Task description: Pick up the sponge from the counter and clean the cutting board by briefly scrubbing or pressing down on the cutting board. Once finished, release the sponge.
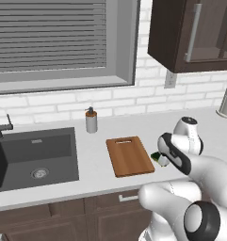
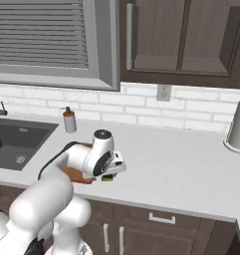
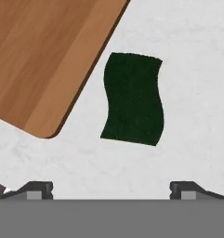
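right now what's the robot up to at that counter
The arm hangs over the sponge with its gripper open and nothing held. The sponge lies flat on the counter, just beside the cutting board and not touching it. The pickup has not happened yet, and the board is bare.

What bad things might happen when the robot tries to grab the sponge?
1. The sponge lies close beside the cutting board, apart from it. A finger coming down might hit the board's edge.
2. The open gripper hovers above the sponge on the counter; the sponge looks thin, so the fingers might close above it and miss.
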